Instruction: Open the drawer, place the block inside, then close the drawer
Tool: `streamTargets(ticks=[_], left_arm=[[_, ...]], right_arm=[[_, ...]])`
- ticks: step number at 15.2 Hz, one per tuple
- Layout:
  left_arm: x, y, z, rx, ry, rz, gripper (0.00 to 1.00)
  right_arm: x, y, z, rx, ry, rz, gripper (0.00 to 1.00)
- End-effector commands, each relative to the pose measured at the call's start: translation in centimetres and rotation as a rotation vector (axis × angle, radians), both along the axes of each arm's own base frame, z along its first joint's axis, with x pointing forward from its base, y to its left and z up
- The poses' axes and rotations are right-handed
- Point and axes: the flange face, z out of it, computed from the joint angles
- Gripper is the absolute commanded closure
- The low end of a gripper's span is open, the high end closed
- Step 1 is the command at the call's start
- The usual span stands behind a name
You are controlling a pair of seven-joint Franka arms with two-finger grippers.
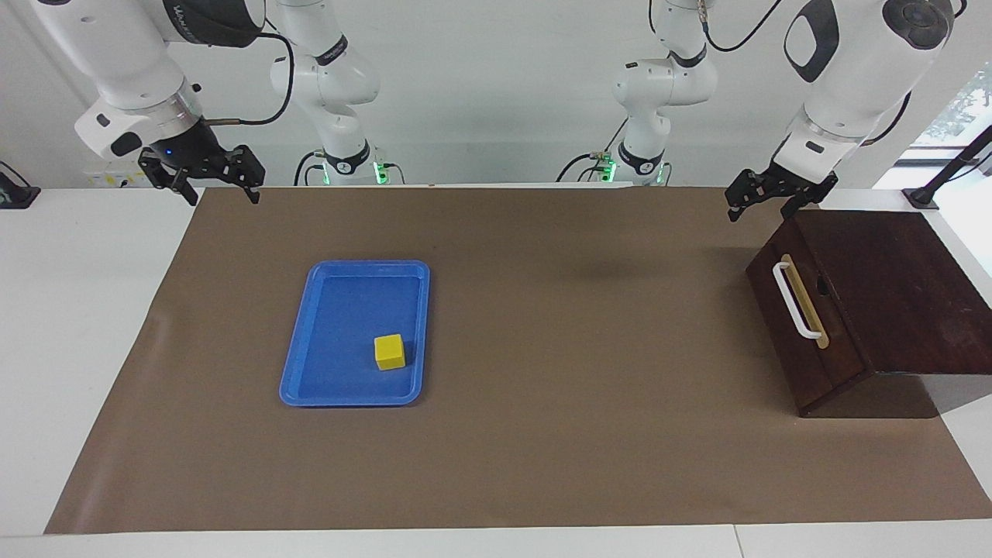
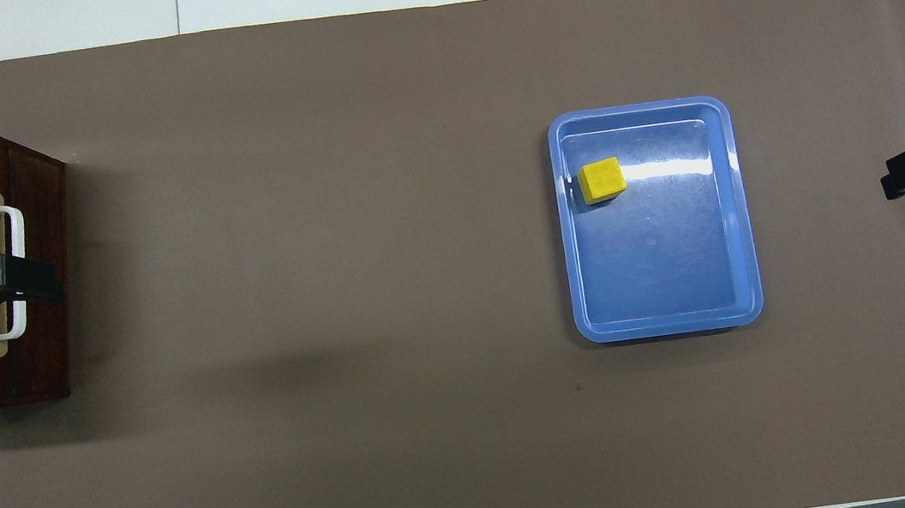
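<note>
Brown paper (image 1: 542, 434) covers most of the white worktop (image 1: 77, 349), and its bare edge lies closest to where I stand across from the two arms. On it, toward the right arm's end, sits a flat blue tray (image 1: 310, 372). Taking the tray as a clock face with twelve pointing at the robots, the yellow block (image 1: 389, 352) rests inside it at about four o'clock, close to the rim but apart from it.

At the left arm's end of the worktop stands the dark brown wooden box (image 1: 891, 287), turned a little askew. Its drawer (image 1: 806, 341) is pushed fully in, the front flush with the box, and the white bar handle (image 1: 797, 301) on its tan strip faces the middle of the paper. Block and drawer are well apart.

Up in the air, the left gripper (image 1: 775, 198) hangs above the handle, midway along the box's front, touching nothing. Its fingers are spread and hold nothing. High over the paper's edge at the other end, the right gripper (image 1: 203, 177) waits, at about ten o'clock from the tray, its fingers likewise spread apart and empty.
</note>
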Motion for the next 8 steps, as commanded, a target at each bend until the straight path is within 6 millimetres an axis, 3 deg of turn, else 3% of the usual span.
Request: streamTargets(ticks=[1, 8], left_arm=[[-0.03, 0.12, 0.52, -0.015, 0.004, 0.004, 0.0], [-0.03, 0.12, 0.52, -0.015, 0.004, 0.004, 0.0]], right_arm=[[0.03, -0.31, 0.23, 0.007, -0.017, -0.02, 0.0], [0.06, -0.2, 0.24, 0.01, -0.019, -0.015, 0.0]])
